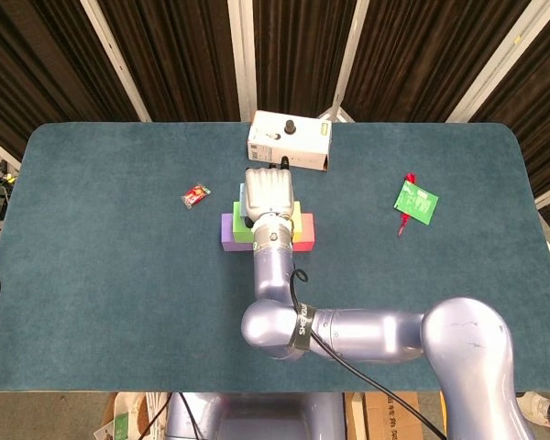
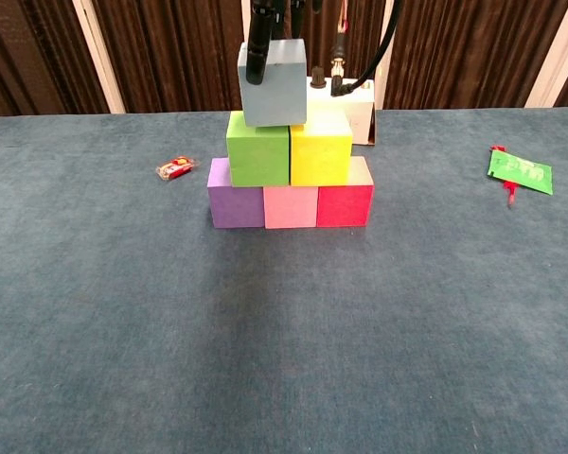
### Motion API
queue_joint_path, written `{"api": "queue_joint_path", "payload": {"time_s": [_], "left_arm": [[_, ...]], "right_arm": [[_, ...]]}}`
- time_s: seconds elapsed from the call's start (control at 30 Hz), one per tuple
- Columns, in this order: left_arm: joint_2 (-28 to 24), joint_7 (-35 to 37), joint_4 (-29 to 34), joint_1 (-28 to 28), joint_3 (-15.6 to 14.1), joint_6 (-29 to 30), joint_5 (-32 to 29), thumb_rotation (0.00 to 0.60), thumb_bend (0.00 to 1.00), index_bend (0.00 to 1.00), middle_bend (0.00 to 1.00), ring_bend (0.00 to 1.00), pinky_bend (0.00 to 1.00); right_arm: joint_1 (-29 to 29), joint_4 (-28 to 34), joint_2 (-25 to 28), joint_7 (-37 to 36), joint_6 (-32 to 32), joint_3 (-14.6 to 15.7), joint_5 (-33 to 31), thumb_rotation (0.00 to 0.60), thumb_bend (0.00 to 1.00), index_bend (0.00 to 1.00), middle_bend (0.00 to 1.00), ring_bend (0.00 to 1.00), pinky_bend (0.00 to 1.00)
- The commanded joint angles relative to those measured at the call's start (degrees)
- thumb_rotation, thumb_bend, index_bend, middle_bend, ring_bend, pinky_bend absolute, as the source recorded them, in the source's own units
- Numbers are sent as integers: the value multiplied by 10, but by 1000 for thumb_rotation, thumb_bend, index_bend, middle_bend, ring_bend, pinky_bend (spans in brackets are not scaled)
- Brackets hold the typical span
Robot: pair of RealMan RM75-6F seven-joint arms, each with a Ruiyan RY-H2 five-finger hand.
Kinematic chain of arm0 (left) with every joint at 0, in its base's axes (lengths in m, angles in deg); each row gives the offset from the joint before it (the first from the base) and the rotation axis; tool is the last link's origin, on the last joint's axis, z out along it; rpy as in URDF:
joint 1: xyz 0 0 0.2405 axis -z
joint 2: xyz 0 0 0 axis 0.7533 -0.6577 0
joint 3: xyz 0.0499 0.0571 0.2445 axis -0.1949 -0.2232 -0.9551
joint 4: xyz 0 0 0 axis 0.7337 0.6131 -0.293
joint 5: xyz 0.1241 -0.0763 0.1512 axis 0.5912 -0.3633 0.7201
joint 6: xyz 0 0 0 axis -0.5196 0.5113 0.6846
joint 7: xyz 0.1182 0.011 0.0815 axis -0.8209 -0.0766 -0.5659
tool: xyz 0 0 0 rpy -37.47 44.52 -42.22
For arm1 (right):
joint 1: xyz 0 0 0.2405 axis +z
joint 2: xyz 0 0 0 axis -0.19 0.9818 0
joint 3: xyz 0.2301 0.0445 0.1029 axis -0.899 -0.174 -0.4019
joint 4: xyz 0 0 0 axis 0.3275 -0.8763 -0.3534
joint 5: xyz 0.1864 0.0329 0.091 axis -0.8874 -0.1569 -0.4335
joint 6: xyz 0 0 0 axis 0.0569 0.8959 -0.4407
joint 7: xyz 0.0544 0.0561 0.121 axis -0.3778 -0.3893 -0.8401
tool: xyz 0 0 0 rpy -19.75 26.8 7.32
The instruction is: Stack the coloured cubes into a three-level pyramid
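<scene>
Chest view, top centre: right hand [image 1: 271, 195] gripping grey cube [image 2: 273, 82], seemingly tilted above green cube [image 2: 257, 148]; off-centre release risks toppling.

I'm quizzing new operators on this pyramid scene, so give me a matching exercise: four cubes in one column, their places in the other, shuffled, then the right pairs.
Column one:
1. grey-blue cube
2. purple cube
3. yellow cube
4. red cube

Column two:
A. bottom row, right end
B. held by the right hand at the top of the stack
C. bottom row, left end
D. middle row, beside the green cube

Pairs: 1-B, 2-C, 3-D, 4-A
</scene>
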Motion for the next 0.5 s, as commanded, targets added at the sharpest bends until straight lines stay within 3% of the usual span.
{"api": "queue_joint_path", "payload": {"time_s": [0.03, 0.5], "left_arm": [[0, 0, 0, 0, 0, 0, 0, 600, 339, 103, 21, 0, 0], [3, -4, -2, 0, 3, 2, -4, 600, 339, 103, 21, 0, 0]], "right_arm": [[-6, -3, -5, 9, 2, -9, 4, 600, 254, 417, 418, 204, 0], [-41, 12, -3, 42, -1, -47, 19, 600, 255, 417, 417, 204, 0]]}}
